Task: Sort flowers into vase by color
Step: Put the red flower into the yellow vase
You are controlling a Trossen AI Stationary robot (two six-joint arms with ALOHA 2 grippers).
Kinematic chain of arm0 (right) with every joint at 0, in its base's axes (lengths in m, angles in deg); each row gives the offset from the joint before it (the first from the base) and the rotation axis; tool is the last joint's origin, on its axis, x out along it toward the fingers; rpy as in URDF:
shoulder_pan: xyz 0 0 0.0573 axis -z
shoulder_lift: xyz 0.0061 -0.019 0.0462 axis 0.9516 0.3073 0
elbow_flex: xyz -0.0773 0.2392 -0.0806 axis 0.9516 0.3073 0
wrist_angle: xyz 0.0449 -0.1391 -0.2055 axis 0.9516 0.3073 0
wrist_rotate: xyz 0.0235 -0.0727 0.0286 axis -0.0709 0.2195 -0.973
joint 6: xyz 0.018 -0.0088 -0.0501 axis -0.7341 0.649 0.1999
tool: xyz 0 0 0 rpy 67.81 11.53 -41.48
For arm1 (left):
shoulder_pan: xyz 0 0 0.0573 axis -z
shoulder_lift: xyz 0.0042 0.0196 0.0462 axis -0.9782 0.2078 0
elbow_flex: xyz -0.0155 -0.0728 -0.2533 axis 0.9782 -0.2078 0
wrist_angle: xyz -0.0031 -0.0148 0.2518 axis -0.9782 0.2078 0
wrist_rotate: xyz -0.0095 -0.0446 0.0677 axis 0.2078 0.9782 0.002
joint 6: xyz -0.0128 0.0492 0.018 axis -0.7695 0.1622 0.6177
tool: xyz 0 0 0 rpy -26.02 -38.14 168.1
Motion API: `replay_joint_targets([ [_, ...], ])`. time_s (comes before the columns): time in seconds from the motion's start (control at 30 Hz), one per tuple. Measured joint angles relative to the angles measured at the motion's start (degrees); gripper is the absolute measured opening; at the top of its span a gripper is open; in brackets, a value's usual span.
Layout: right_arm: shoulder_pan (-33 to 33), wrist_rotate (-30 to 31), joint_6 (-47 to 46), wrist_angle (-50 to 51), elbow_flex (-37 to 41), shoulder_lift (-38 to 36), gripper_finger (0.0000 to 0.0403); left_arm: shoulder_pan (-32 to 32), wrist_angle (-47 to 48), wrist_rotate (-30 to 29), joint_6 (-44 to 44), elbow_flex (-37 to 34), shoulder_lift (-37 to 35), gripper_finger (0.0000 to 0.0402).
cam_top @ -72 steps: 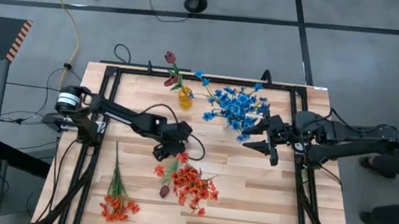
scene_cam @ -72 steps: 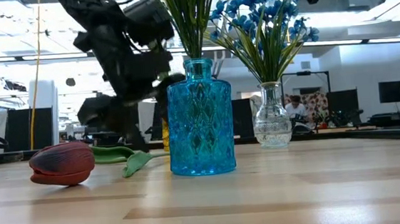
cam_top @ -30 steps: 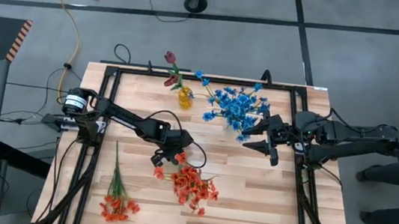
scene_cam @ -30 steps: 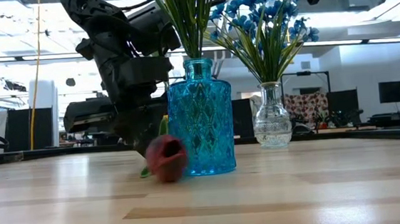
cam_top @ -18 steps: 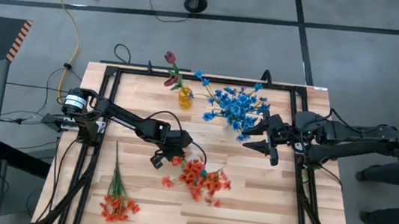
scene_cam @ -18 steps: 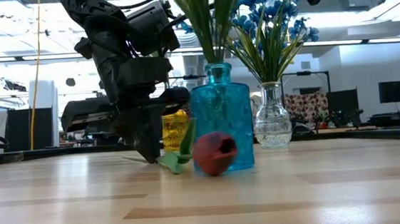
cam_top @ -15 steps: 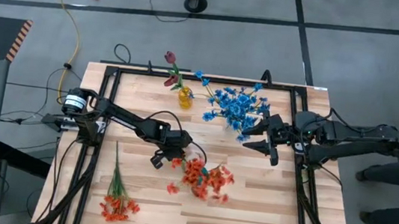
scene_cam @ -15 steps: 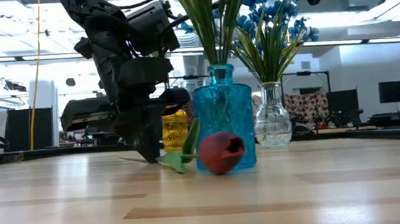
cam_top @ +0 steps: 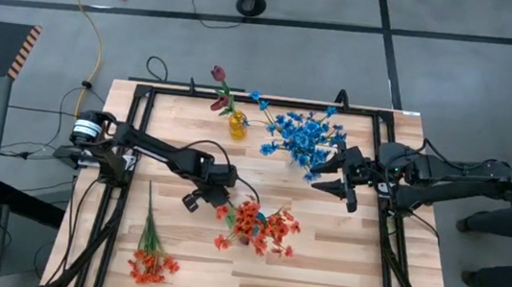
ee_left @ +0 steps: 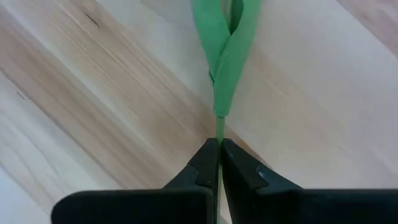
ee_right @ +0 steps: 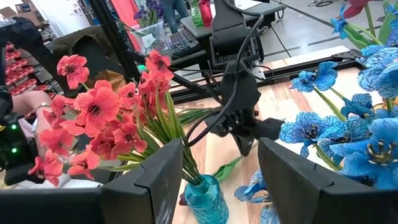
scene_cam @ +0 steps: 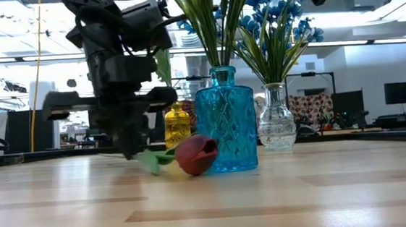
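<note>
A dark maroon tulip bud (scene_cam: 197, 155) with a green leaf (scene_cam: 152, 161) lies on the table in front of the blue glass vase (scene_cam: 225, 119), which holds the orange-red flowers (cam_top: 256, 226). My left gripper (cam_top: 193, 200) stands just left of it, pointing steeply down and shut on the tulip's thin stem. A yellow vase (cam_top: 237, 124) holds other maroon tulips. A clear vase (scene_cam: 275, 119) holds the blue flowers (cam_top: 305, 138). My right gripper (cam_top: 331, 177) hovers open beside the blue flowers, holding nothing. My left gripper pinches the tulip's thin green stem (ee_left: 219, 127) between its two fingertips, just beyond the base of the leaves. The fingers come from above, slanting down, and the stem runs along them. The bud and leaf rest on the table by the blue vase's foot.
One loose orange-red spray (cam_top: 152, 248) lies near the table's front left corner. A black frame (cam_top: 146, 92) runs around the tabletop. Bare wood (cam_top: 330, 258) lies to the right of the blue vase.
My left gripper has moved toward the table's left edge and sunk a little, dragging the tulip by its stem. The bud swung past the blue vase's front and then slid back leftward. The blue vase with the orange-red flowers has shifted toward the table's right.
</note>
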Motion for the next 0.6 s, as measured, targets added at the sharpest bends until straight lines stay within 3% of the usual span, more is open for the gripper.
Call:
replay_joint_targets([
  [0.6,0.0,0.0,0.0,0.0,0.0,0.0,0.0235,1.9,17.7,-1.1,-8.2,0.1,-11.3,0.0],
])
